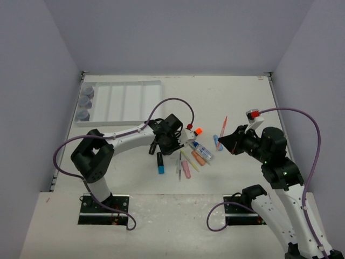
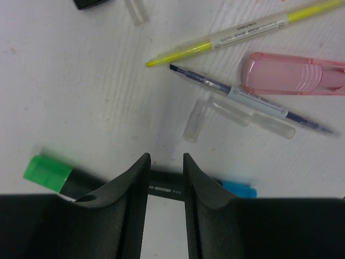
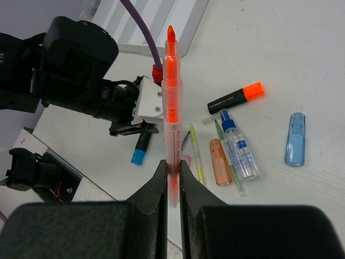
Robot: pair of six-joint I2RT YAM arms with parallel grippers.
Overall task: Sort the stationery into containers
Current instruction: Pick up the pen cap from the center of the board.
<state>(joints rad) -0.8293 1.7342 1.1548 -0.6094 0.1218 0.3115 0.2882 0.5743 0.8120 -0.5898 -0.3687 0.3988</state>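
Note:
My left gripper [image 1: 161, 143] is open and low over the table. Its tips are above the table beside the black barrel of a blue-capped highlighter [image 2: 237, 188], which lies crosswise to them and also shows in the top view [image 1: 160, 163]. A green-capped highlighter [image 2: 48, 172] lies just left of it. My right gripper [image 3: 171, 168] is shut on a thin orange pen [image 3: 170, 102] and holds it above the table, right of the pile [image 1: 224, 125]. The white tray [image 1: 124, 101] stands at the far left, with three grey-blue pots [image 1: 84, 102] in its leftmost compartment.
The pile between the arms holds an orange-capped highlighter [image 3: 237, 97], a glue bottle [image 3: 237, 145], an orange eraser [image 3: 218, 162], a blue eraser [image 3: 295, 139], a pink eraser [image 2: 291, 74], a yellow pen [image 2: 237, 32], a blue pen [image 2: 253, 100] and a clear cap [image 2: 197, 120].

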